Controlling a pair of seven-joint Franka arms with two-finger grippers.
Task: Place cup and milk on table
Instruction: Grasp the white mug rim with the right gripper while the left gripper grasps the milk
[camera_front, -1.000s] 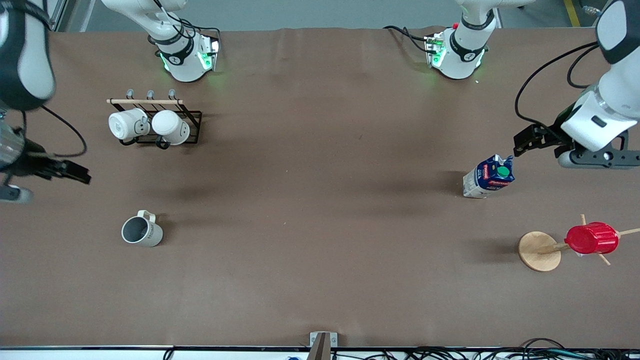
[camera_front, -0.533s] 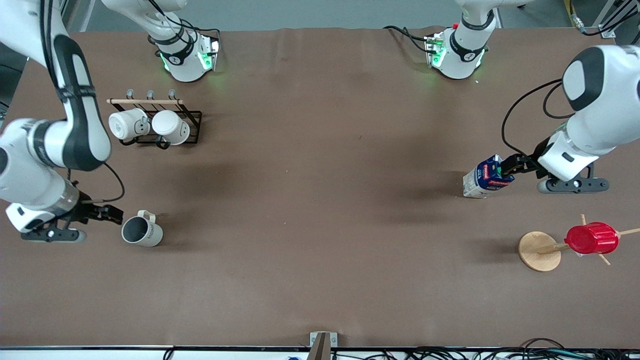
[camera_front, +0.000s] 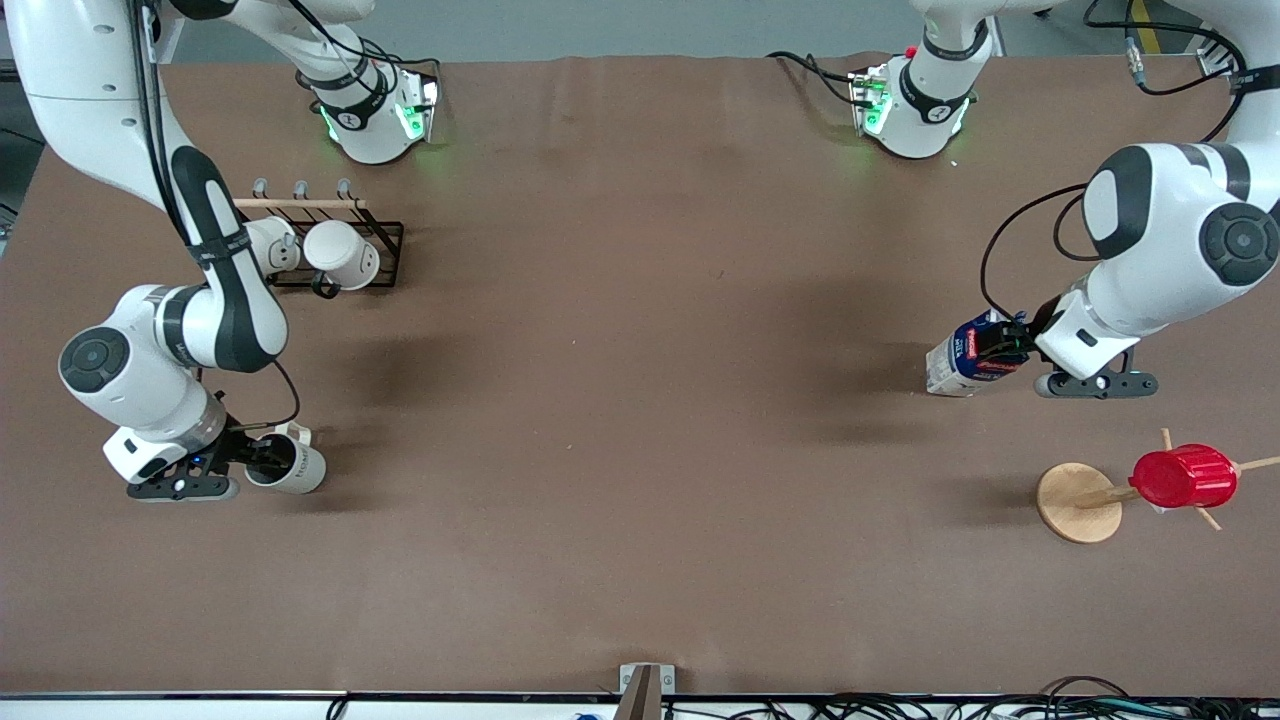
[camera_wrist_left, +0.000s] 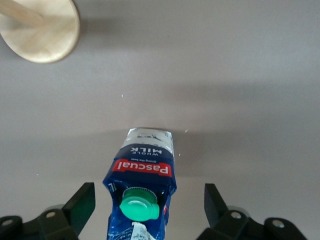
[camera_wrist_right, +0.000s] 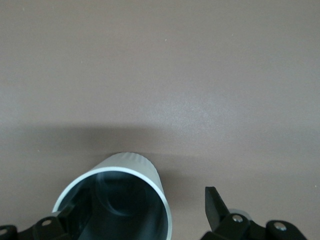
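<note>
Two white mugs (camera_front: 325, 253) hang on a black wire rack (camera_front: 385, 262) near the right arm's base. Ribbed red cup (camera_front: 1183, 477) sits on a wooden peg stand (camera_front: 1076, 503).

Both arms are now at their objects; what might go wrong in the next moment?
1. The left gripper has its jaws open, one on each side of the milk, near its top; the carton seems to lean, so an uneven closing might tip it.
2. The right gripper has one finger inside the cup and one outside. Gripping only the thin rim, the cup may twist or slip when lifted off the table.
</note>
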